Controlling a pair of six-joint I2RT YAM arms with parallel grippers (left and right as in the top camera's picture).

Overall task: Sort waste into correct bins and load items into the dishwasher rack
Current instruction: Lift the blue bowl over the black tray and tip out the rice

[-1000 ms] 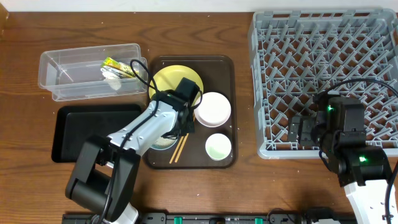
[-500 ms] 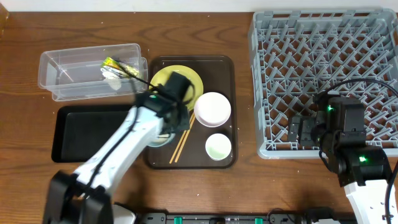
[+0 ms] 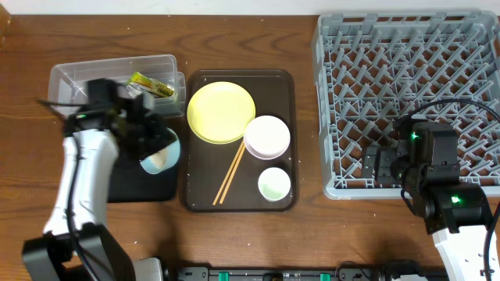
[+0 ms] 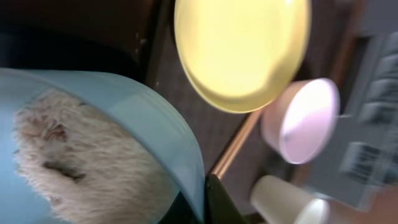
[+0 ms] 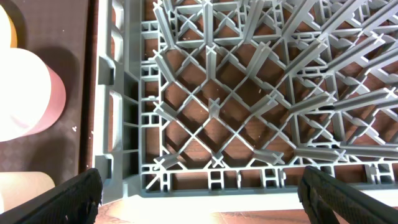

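Your left gripper [image 3: 148,137] is pinched on the rim of the blue bowl [image 3: 164,154]. The bowl is tilted over the right end of the black tray [image 3: 141,187], with rice [image 4: 81,158] inside. Your right gripper [image 3: 380,165] is spread wide and empty over the rack [image 3: 406,70], at its front-left corner. On the brown tray [image 3: 285,86]: plate [image 3: 221,112], white bowl [image 3: 267,136], cup [image 3: 274,184], chopsticks [image 3: 229,173].

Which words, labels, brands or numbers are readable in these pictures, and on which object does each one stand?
No text can be read.
The snack wrapper in the clear tub has coloured print, but it is too small to read.
The yellow plate and the dishwasher rack show no writing.
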